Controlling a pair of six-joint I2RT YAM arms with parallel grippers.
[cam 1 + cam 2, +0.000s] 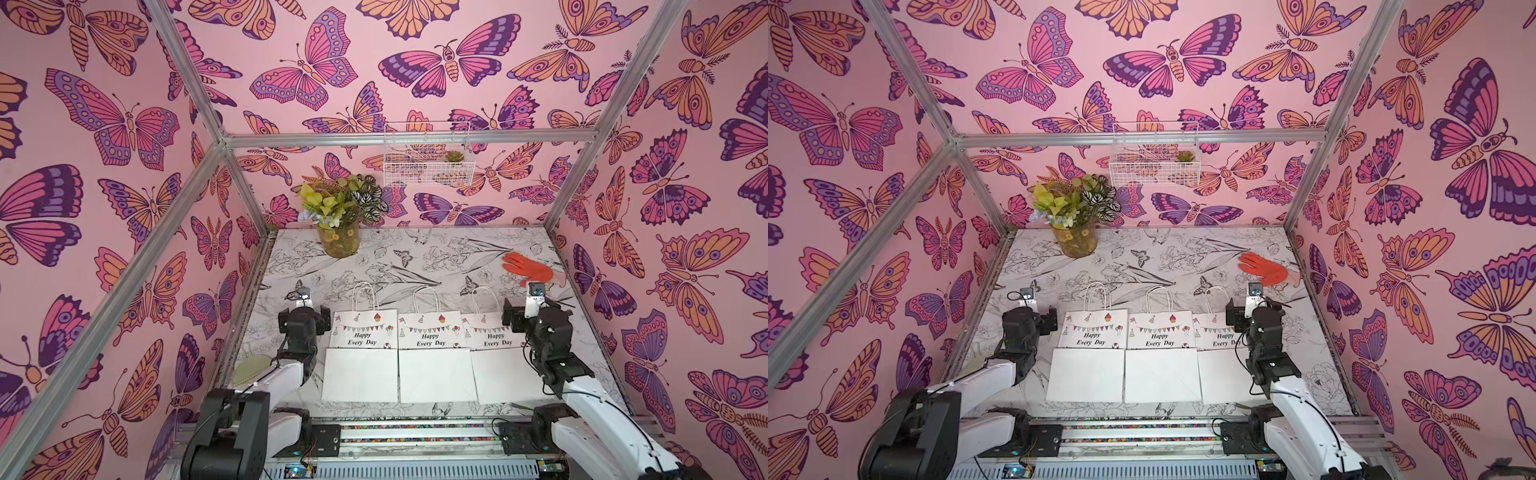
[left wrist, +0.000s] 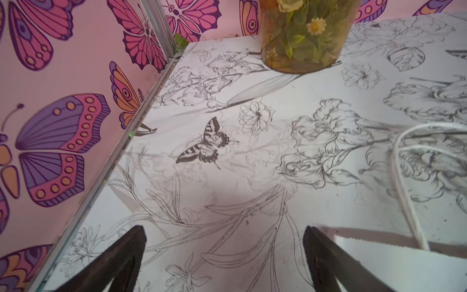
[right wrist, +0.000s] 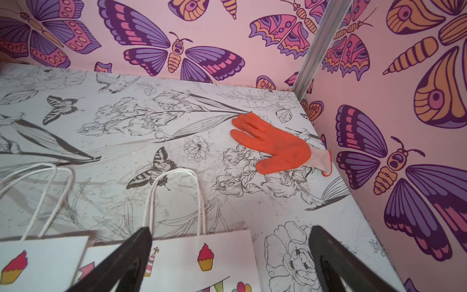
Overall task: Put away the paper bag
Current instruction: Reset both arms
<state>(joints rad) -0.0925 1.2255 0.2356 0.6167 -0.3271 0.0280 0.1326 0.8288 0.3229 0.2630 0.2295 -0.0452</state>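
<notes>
on the worktop (image 1: 419,266), near its front edge, we see three paper bags lying flat in a row, side by side and close together: the left bag (image 1: 360,365), the middle bag (image 1: 435,370) and the right bag (image 1: 496,372). each looks folded, a plain half over the lower part and the printed half showing behind it, with the handles pointing to the back. we judge the putting away not yet done, and nothing is held. where the bags are finally meant to go we cannot tell.

the left tool (image 2: 224,228) hangs low just beside the left bag's outer edge, jaws spread wide and empty, with bare worktop between them. the right tool (image 3: 230,228) sits over the right bag's outer top corner, jaws likewise wide apart and gripping nothing. it does not touch the paper. both tools tilt down and toward the back.
</notes>
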